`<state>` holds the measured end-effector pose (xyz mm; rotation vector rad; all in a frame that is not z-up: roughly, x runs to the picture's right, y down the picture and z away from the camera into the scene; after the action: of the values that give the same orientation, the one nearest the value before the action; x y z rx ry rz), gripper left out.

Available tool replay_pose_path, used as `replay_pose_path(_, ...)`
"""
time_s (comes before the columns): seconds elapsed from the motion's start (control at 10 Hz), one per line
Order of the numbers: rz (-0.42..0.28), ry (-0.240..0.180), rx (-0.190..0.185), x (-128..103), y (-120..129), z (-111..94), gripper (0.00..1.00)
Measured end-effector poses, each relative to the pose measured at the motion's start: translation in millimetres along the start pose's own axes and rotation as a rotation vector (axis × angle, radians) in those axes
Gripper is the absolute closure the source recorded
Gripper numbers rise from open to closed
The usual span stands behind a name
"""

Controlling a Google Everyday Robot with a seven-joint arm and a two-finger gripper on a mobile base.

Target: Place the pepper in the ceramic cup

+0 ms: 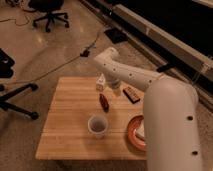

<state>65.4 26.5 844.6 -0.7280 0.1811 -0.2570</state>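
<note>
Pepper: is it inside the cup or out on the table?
Out. The pepper lies on the table, apart from the cup. The gripper hangs just beyond the pepper, beside a white bottle.

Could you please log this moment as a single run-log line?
gripper: beside white bottle | pepper: lying on table, unheld | ceramic cup: nearer camera, without pepper

- 1 pepper [104,102]
- 1 ceramic cup [97,126]
- 1 white bottle [101,81]
- 1 dark block [131,94]
- 1 red-orange plate [130,134], at the right edge
- 1 wooden table [65,127]
- 1 gripper [115,86], over the far edge, just beside the white bottle
</note>
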Motion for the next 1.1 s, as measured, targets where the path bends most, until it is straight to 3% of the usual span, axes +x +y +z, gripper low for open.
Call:
replay_pose_path(0.8, -0.012, -0.007, 0.012, -29.3, 23.1, -32.1, 0.85)
replay_pose_path(1.1, -0.019, -0.008, 0.014, -34.6, 24.1, -28.6, 0.82)
